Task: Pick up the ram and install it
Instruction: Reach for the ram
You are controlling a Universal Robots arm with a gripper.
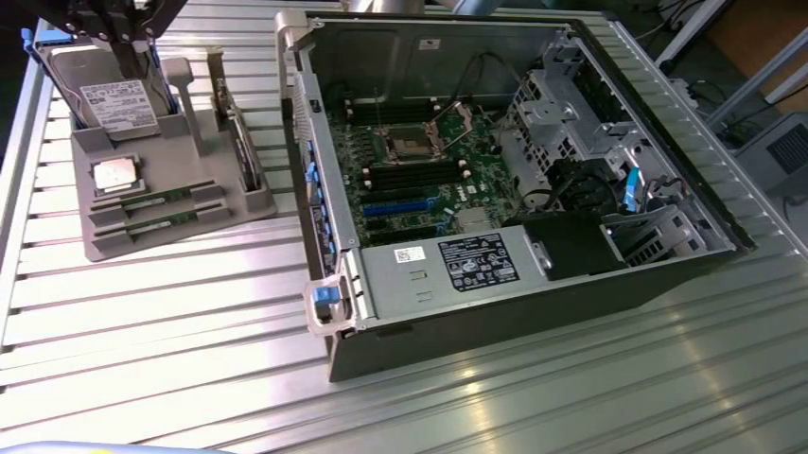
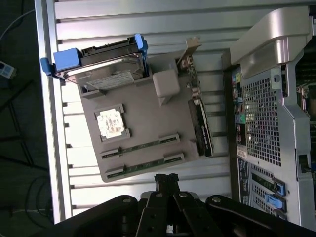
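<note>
Black robot hand (image 2: 166,178): base cut off at the wrist view's edge.
Grey hard drive with white label (image 1: 116,102): print too small to read (hand overlaps its top).

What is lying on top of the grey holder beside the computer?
On the grey holder: a hard drive standing on edge, a silver CPU, two ram sticks in slots, a dark card upright at one side. The holder's surface under the drive is covered.

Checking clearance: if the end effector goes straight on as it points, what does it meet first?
Likely the grey tray near the ram sticks, below the shut end effector. Depth is unclear, so it could be the table beside the tray.
</note>
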